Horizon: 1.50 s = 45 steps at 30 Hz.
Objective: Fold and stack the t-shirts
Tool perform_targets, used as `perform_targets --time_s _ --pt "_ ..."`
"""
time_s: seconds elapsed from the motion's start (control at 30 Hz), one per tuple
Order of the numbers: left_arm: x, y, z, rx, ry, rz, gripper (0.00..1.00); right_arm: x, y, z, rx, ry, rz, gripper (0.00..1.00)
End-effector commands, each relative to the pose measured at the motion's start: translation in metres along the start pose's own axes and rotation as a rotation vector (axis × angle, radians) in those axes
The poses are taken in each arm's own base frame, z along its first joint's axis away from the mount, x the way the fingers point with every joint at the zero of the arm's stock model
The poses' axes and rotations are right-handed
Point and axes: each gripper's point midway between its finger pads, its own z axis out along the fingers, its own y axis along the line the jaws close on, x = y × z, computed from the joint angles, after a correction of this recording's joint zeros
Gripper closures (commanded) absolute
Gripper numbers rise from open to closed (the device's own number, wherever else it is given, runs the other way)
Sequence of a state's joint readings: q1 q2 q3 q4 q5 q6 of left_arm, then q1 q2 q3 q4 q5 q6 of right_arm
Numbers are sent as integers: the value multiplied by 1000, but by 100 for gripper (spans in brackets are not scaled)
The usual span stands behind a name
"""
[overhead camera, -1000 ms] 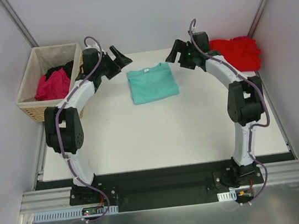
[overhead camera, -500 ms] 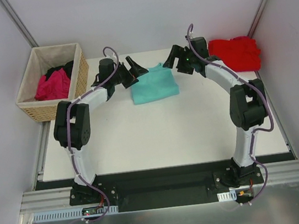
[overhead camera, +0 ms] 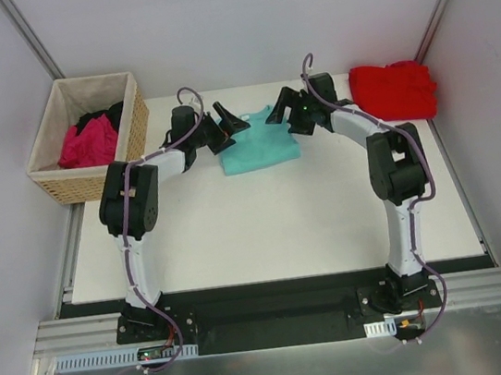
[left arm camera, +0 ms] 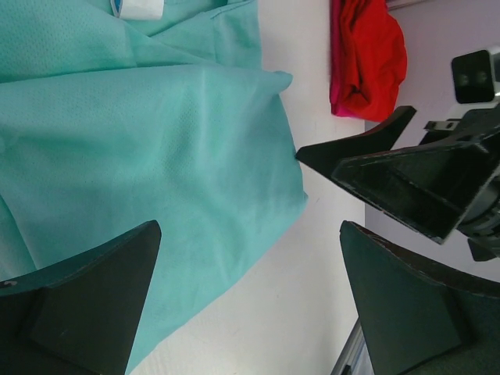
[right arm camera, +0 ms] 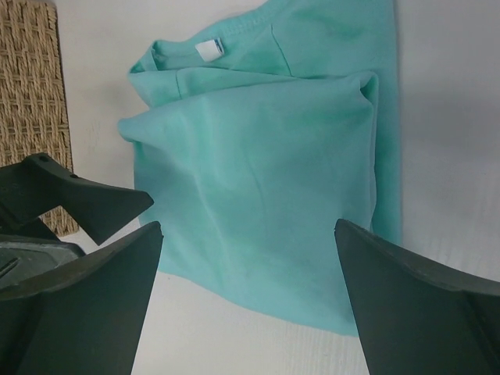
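A folded teal t-shirt (overhead camera: 259, 149) with a small white neck label (right arm camera: 208, 49) lies on the white table at the back middle. My left gripper (overhead camera: 232, 121) hovers open at its far left corner, and my right gripper (overhead camera: 279, 114) hovers open at its far right corner. In the left wrist view the teal t-shirt (left arm camera: 141, 156) runs under the left finger of my left gripper (left arm camera: 250, 234), whose jaws hold nothing. In the right wrist view my right gripper (right arm camera: 248, 226) spans the teal t-shirt (right arm camera: 266, 172) from above without gripping it. A red t-shirt (overhead camera: 396, 91) lies folded at the back right.
A woven basket (overhead camera: 45, 151) at the back left holds a magenta t-shirt (overhead camera: 87, 143) and a black one (overhead camera: 106, 114). The two grippers stand close together, facing each other. The white table (overhead camera: 266, 232) stretches bare toward the arm bases. Grey walls close in on both sides.
Both arms have come down and slightly inward at the far edge of the teal t-shirt. Both grippers stayed open, and the shirt has not moved.
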<state>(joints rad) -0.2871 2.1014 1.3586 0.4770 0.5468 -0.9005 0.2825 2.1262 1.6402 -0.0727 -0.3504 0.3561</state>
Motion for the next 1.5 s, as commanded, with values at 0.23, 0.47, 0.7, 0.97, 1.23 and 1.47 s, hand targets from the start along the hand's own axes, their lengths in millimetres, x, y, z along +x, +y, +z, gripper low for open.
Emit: perform_targets --time_s 0.23,0.47,0.7,0.97,1.23,1.47 --pt "11 12 0 18 10 1 1 13 17 19 -82 35 29 3" --pt "32 30 -10 -24 34 -9 1 57 -8 22 -35 89 53 3" --pt "62 46 -38 -72 40 -20 1 113 -28 -2 31 127 61 4" --pt "127 55 -85 -115 99 -29 1 196 -33 -44 86 204 9 3" --pt "195 36 -139 -138 111 30 1 276 -33 -101 121 250 -63 3" --pt "215 39 -173 -161 107 51 1 300 -28 -125 156 237 -113 3"
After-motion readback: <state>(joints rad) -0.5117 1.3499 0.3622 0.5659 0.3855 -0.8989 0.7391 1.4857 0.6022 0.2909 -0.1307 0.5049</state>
